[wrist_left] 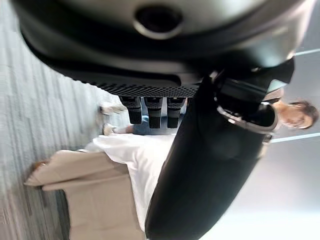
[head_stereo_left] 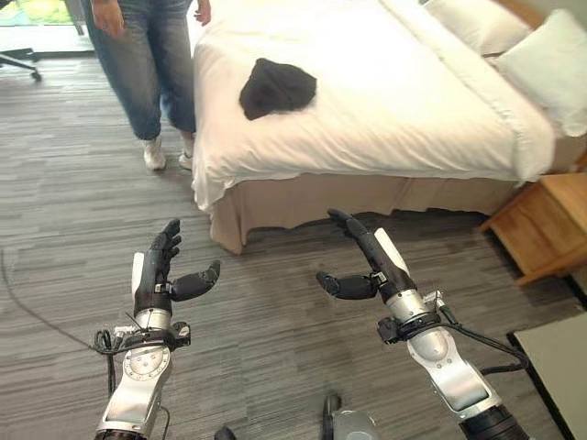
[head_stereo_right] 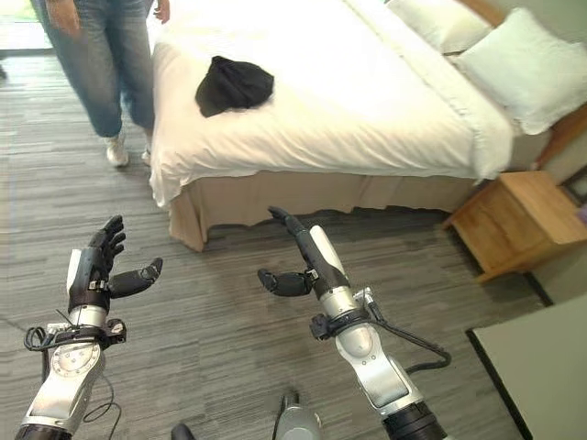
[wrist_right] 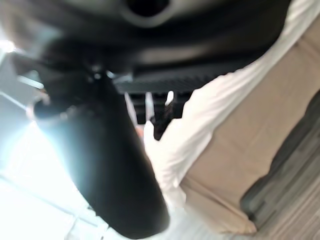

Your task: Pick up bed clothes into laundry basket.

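There's the target: a dark garment (head_stereo_left: 277, 87) bunched in a heap on the white bed (head_stereo_left: 385, 110), toward the bed's near-left corner, well apart from both hands and far ahead of them. It's crumpled more than stretched out, so no clear long axis, though the heap runs slightly wider left to right. From the right hand (head_stereo_left: 367, 266) the garment lies far and a bit to the left; from the left hand (head_stereo_left: 165, 275) it lies far and to the right. The right hand looks the nearer of the two, sitting just short of the bed's beige skirt (head_stereo_left: 303, 202). Both hands hover over the grey floor (head_stereo_left: 73, 238), fingers straight, thumbs out, holding nothing. No laundry basket can be made out from here. A person (head_stereo_left: 151, 64) stands at the far left beside the bed, pillows (head_stereo_left: 541, 55) lie at the far right, and a wooden nightstand (head_stereo_left: 546, 225) stands on the right.
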